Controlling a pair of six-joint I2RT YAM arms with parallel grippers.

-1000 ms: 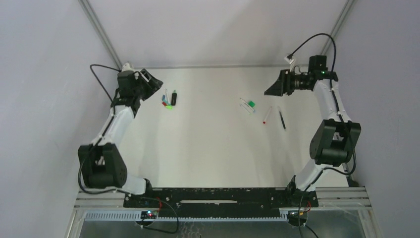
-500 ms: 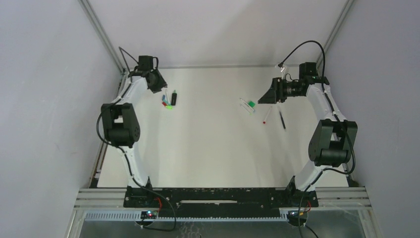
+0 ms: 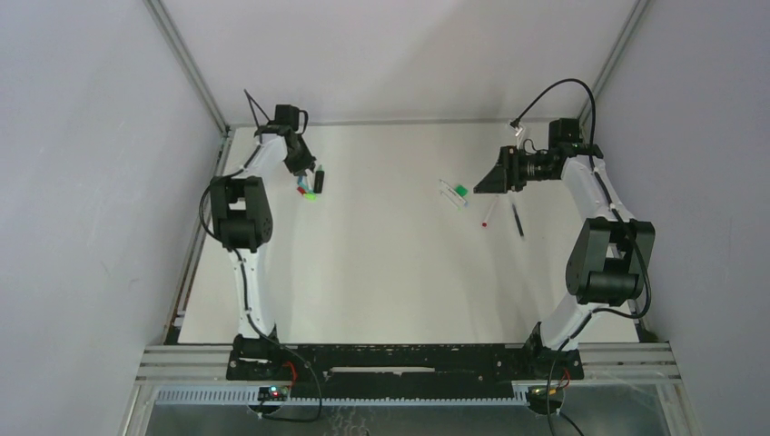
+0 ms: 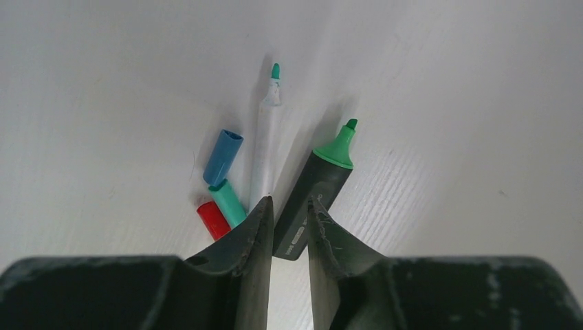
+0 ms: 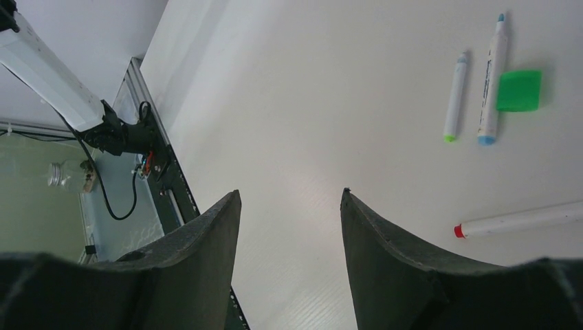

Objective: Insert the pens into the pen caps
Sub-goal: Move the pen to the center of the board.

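Right now the black marker (image 4: 313, 189) lies flat on the table (image 4: 447, 103), in the far left part of it. In the left wrist view its long line runs from 7 o'clock up to 1 o'clock. Its green tip points away toward 1 o'clock and has no cap on it. Its blunt back end lies below the gap between the 2 fingers of the left gripper (image 4: 287, 240). Those fingers stand a little apart, both above the marker. They are not squeezing it.

Just beside the marker, on its 9 o'clock side, lies a thin white pen (image 4: 263, 144) with a teal tip that points to 12 o'clock. At about 10 o'clock from the fingertips, 3 small caps lie close together: a blue cap (image 4: 223, 157), a teal cap (image 4: 227, 203) and a red cap (image 4: 213, 220).

The left arm is by far the nearer one. I think its job is to pick the marker up by the back end, and the fingers already line up across its long line.

The right gripper (image 5: 290, 196) is well apart, on the other side of the table. Its fingers are spread wide with nothing between them. A bright green cap (image 5: 519, 89) lies at 2 o'clock from it.
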